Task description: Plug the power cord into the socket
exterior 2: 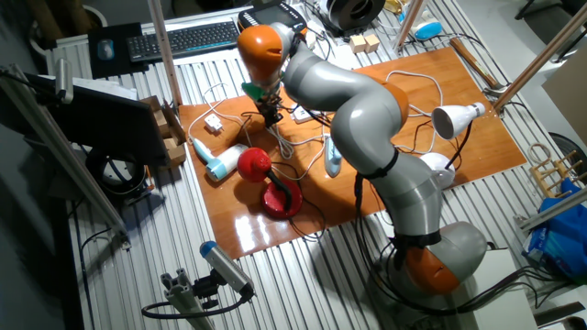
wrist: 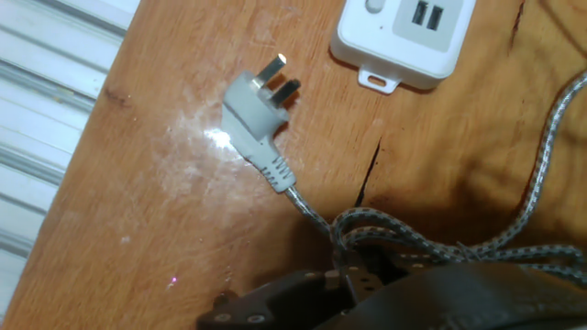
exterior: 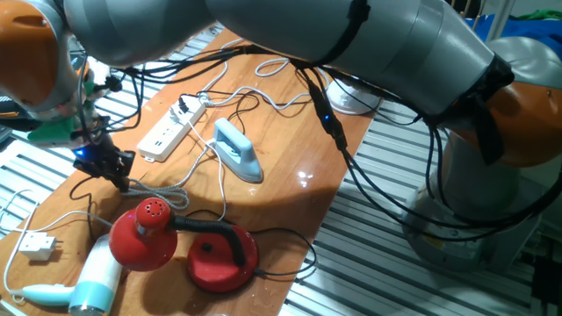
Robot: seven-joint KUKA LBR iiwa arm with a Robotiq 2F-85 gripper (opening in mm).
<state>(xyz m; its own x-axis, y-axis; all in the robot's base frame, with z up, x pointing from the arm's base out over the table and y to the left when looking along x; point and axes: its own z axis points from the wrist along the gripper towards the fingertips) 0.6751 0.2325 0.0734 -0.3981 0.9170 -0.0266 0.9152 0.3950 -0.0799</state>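
Hovering low, the black two-finger gripper point(exterior: 112, 165) has a grey-white braided cord point(wrist: 404, 240) bunched at its tips, grip unclear; the long white power strip point(exterior: 172, 128) lies just ahead, lengthwise away; the thin black power cord point(exterior: 310, 254) trails behind, plug unseen.

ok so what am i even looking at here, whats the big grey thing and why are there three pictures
The big grey and orange machine is a robot arm with a two-finger gripper at its tip. Two pictures come from fixed cameras on different sides of the wooden table. The third comes from a camera on the hand, looking along the fingers. On the table lie a long white power strip, a pale blue clothes iron and a white plug on a grey-white braided cord. That cord bunches up right at the gripper, but whether it is gripped between the fingers is unclear.
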